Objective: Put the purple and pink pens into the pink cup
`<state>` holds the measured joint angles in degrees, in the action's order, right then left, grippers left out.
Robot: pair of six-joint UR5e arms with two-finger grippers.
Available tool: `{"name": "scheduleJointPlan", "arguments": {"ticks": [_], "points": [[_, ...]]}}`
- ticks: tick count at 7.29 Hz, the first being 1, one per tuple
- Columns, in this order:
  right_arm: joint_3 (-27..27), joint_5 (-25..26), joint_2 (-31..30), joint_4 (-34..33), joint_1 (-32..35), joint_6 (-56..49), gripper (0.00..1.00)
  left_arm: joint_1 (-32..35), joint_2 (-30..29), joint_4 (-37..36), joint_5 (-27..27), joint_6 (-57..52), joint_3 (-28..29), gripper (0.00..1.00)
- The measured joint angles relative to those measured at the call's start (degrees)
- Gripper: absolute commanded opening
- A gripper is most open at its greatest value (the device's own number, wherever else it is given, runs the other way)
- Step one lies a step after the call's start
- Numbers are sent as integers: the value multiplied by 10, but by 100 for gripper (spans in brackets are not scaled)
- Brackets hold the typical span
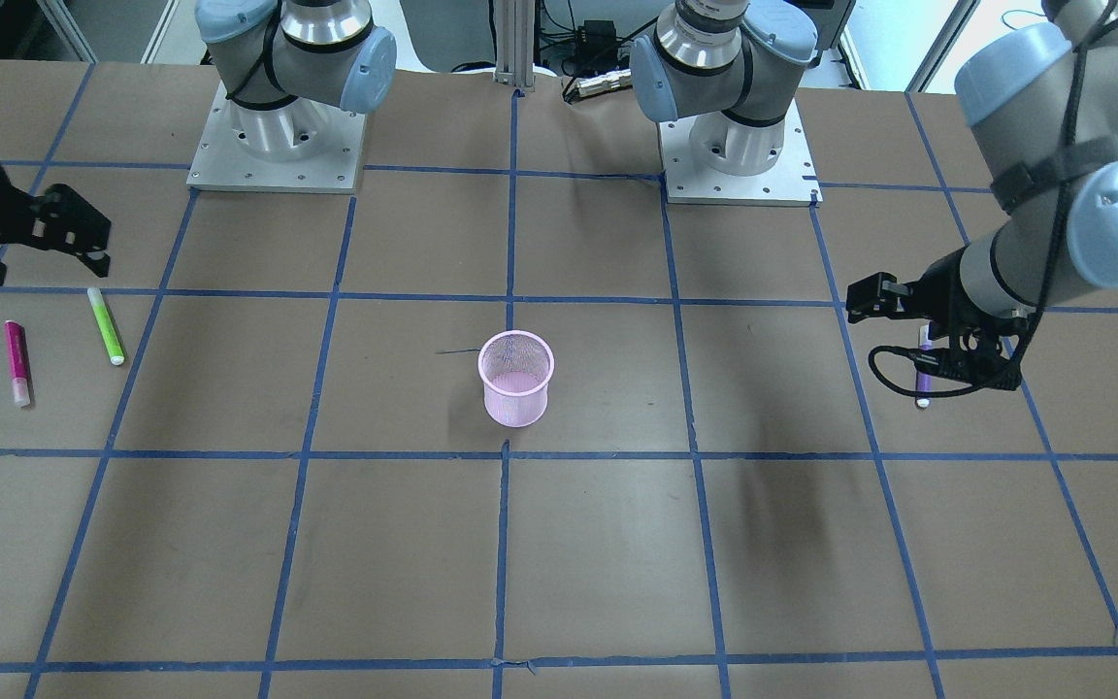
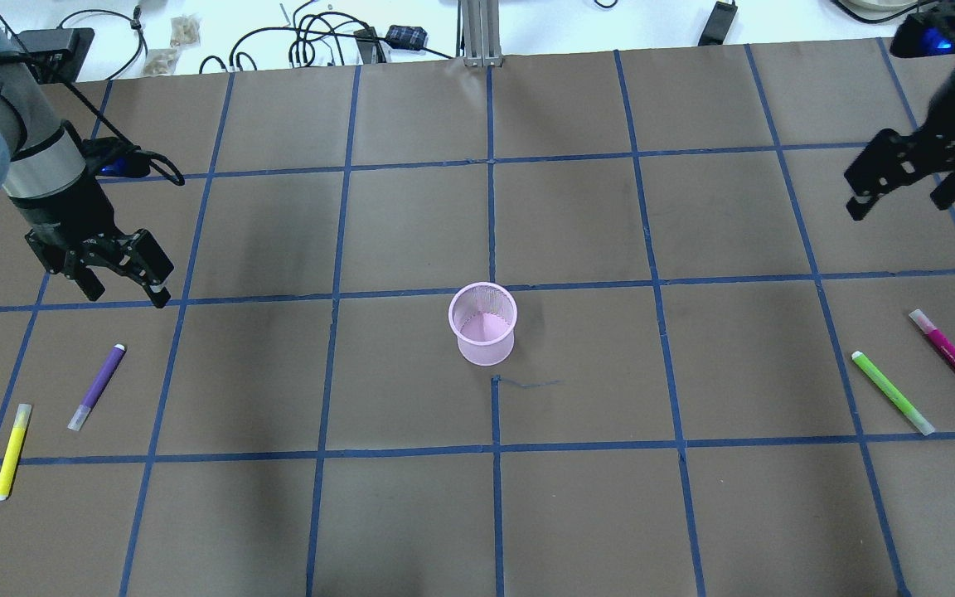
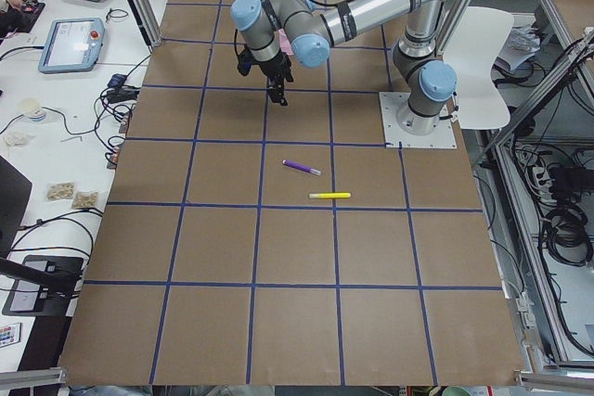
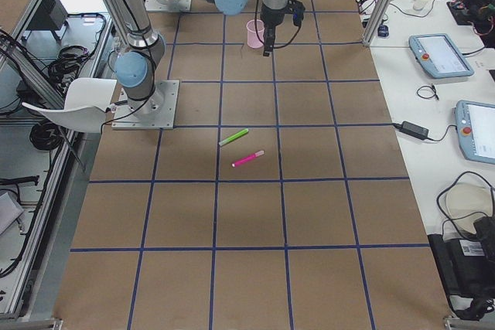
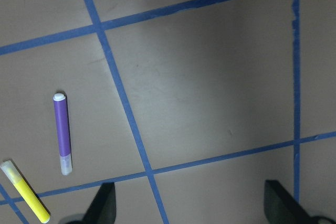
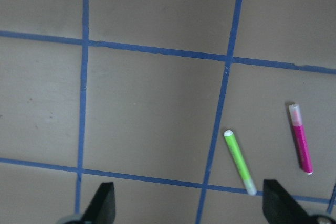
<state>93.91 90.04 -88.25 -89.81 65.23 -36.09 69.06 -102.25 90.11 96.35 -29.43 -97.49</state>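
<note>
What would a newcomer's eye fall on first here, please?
The pink cup stands empty at the middle of the table. The purple pen and a yellow pen lie near the open left hand; the pink pen and a green pen lie near the open right hand.

Lit brightly and evenly from overhead, with broad, soft-edged shadows on the table (image 1: 772,505). Blown out to white along the overhead view's top. Dimmer and greyer through both wrist cameras, with blurred fingers (image 5: 103,203) at the bottom.

On the brown blue-taped counter (image 2: 577,514) are set a pink mesh cup (image 2: 483,323), centrally, and a purple pen (image 2: 97,387), yellow pen (image 2: 12,451), green pen (image 2: 892,392) and pink pen (image 2: 948,350).
</note>
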Motion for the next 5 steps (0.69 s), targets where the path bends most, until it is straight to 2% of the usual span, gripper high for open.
{"name": "scheduleJointPlan", "arguments": {"ticks": [1,3,5], "points": [[6,-1,16,-16,-59,-109,100,-20,-23,-22,19,-5,-4,100],[29,1,57,-100,-139,-278,100,-43,-68,-92,113,-21,-26,100],[81,2,74,-169,-174,-359,100,-48,-106,-175,138,-90,-37,100]]}}
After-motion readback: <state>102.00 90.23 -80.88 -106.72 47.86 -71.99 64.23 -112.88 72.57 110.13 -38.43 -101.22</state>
